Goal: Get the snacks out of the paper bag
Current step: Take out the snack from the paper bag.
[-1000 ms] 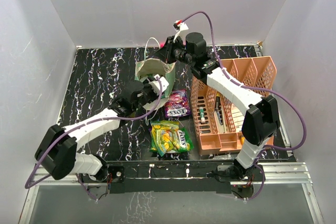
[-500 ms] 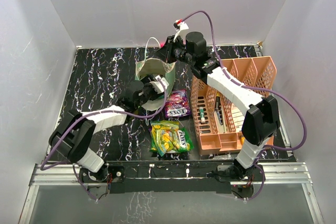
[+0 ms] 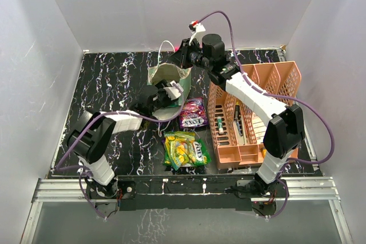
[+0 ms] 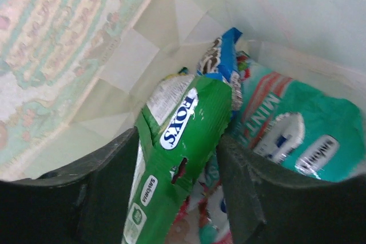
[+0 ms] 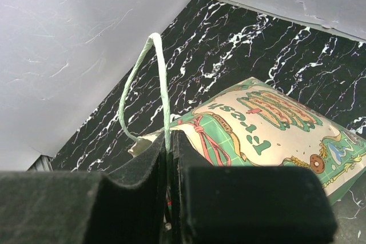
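Observation:
The paper bag lies tilted at the middle back of the table, its mouth towards my left arm. My left gripper is inside the mouth. In the left wrist view it is closing on a green Fox's packet standing between its fingers. A teal packet and a blue wrapped packet lie behind it. My right gripper is shut on the bag's cord handle at the printed bag. A purple packet and a yellow-green packet lie on the table.
A peach slotted organiser with small items stands at the right, close to the bag and the purple packet. The black marbled table is enclosed by white walls on three sides.
My left arm's elbow has swung in and the gripper has gone slightly deeper into the bag's mouth. The right arm and the bag have stayed in place.

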Motion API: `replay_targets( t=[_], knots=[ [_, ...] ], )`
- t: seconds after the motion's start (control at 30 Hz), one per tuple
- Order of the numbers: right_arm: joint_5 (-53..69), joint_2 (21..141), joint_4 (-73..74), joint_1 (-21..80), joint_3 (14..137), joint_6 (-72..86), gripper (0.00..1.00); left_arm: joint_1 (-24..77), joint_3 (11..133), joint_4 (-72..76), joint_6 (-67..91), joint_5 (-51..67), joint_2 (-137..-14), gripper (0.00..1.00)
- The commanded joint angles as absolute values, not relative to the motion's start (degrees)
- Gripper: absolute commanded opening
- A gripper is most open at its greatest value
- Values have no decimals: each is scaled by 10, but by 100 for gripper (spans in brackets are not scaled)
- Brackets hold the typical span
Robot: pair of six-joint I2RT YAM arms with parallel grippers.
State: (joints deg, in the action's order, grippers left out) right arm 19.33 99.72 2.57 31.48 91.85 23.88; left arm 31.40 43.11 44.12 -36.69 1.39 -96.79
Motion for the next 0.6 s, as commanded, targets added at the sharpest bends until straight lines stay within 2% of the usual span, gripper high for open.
replay_targets(
  t=[0.0, 0.07, 0.13, 0.33, 0.43, 0.57],
  knots=[
    [192, 986, -12, 314, 966, 231, 7, 304, 481, 455, -384, 0, -981, 48],
    [191, 986, -11, 315, 967, 229, 7, 303, 482, 462, -387, -5, -984, 38],
    [191, 985, -9, 315, 968, 228, 7, 302, 487, 453, -386, -1, -987, 32],
    [192, 988, -6, 315, 974, 227, 7, 301, 498, 436, -389, 2, -1008, 33],
    [192, 989, -5, 314, 975, 227, 7, 301, 508, 427, -391, 4, -1014, 30],
    [188, 991, -5, 315, 975, 225, 7, 302, 516, 410, -398, 11, -1007, 8]
  ],
)
